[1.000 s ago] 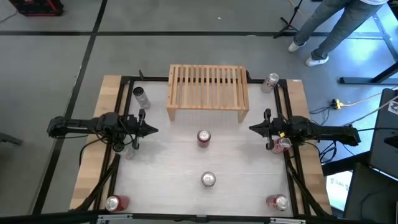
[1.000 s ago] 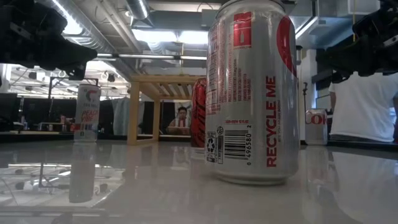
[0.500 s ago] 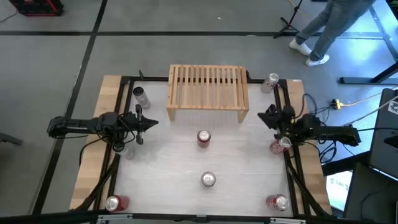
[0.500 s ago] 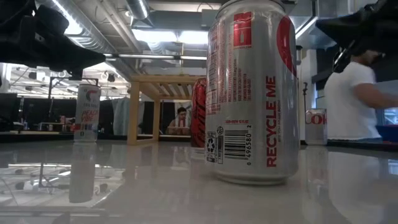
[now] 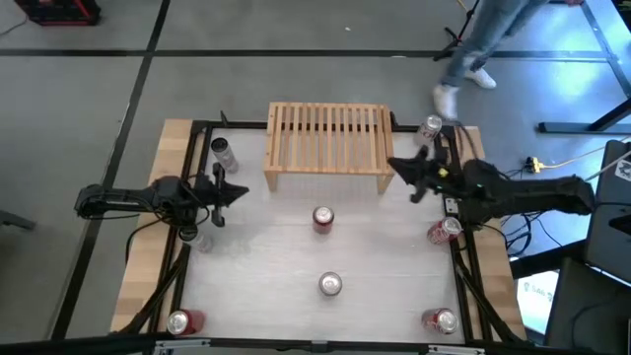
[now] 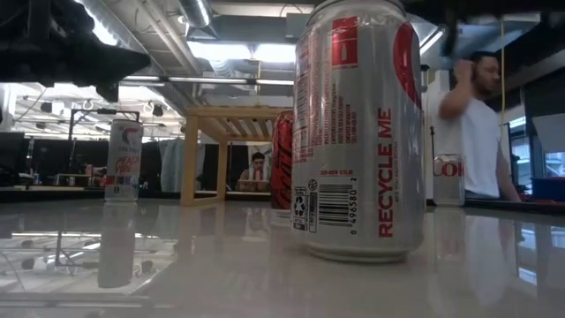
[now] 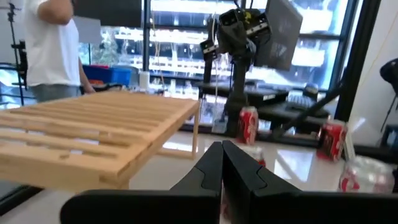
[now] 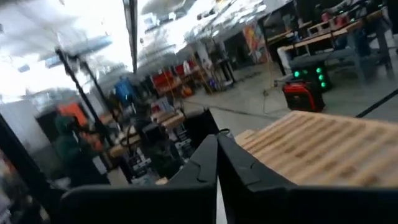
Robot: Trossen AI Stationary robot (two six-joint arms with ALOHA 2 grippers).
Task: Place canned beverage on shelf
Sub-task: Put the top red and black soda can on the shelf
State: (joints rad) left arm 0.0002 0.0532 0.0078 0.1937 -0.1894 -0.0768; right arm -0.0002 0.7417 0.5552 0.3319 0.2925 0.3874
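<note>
Eight cans stand on the table (image 5: 256, 266), and none is on the shelf (image 5: 329, 143) yet. The shelf is the only one, a light-wood slatted rack at the far middle. A red can (image 5: 322, 219) stands just near of it at centre, and a silver-topped can (image 5: 330, 284) stands nearer still; in the low view this one fills the frame, printed "RECYCLE ME". One can (image 5: 224, 154) is at the far left, one (image 5: 430, 128) at the far right, one at the left edge, one (image 5: 446, 231) at the right edge, and one in each near corner, left (image 5: 181, 321) and right (image 5: 441, 320).

A beverage can is probably light, stiff along its height but easily dented at the thin wall, and smooth enough to slip. A hold across the middle of the body, with moderate squeeze, looks soundest.

The left gripper (image 5: 240, 193) hangs left of the shelf, clenched on nothing. The right gripper (image 5: 396, 166) hovers by the shelf's right end, likewise closed and empty.
</note>
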